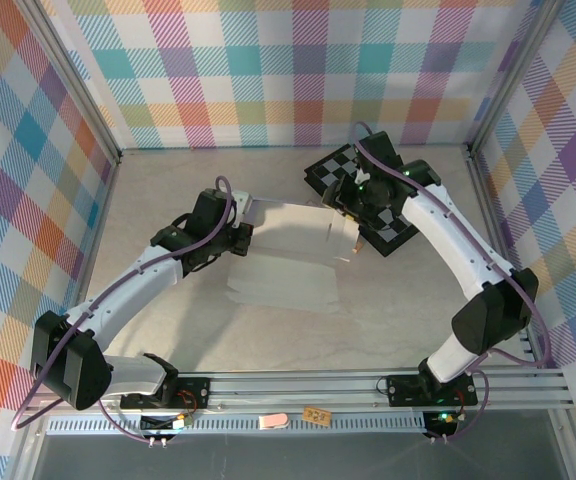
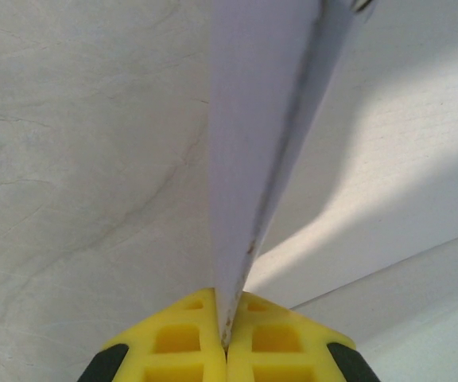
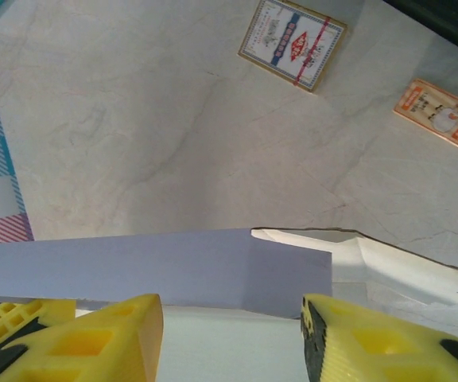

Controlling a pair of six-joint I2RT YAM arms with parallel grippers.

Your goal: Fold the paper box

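Two grippers are on the paper box [image 1: 286,262] in the middle of the table [image 1: 168,185]: our left gripper [image 2: 227,322] pinches a flap [image 2: 245,159] tight, our right gripper [image 3: 230,322] stands half open and empty by a raised wall [image 3: 157,270], so we should push slowly.

Lavender paper box [image 1: 286,262] — partly folded, flaps raised
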